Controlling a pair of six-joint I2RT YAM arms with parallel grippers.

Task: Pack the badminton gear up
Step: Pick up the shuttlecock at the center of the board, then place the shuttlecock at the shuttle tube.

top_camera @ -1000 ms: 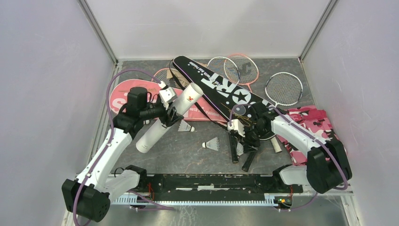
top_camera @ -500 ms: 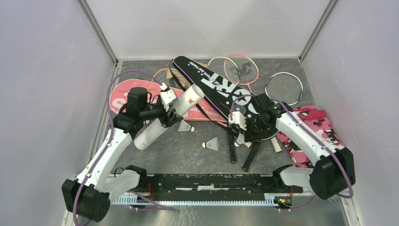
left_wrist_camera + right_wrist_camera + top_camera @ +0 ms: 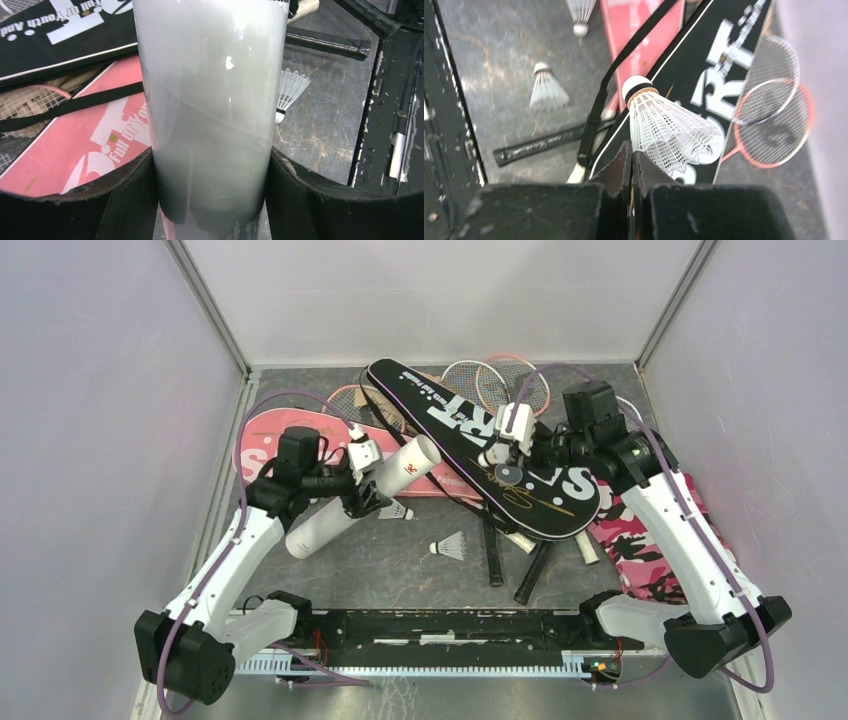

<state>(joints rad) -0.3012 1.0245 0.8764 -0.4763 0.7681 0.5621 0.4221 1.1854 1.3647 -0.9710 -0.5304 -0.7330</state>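
Right claw [image 3: 631,156] is pinching a shuttlecock [image 3: 669,132] by its skirt edge, fully closed. Left claw [image 3: 210,165] is clamping the tube [image 3: 210,90]. That shallow pinch is risking a drop.

I work inside a lab test cell. Plain white panels [image 3: 440,295] on aluminium posts [image 3: 208,308] box in my grey tabletop [image 3: 400,565].

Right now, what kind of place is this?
Probably a lab test cell: plain white walls box in a grey tabletop, and two robot arms sit bolted along its near edge.
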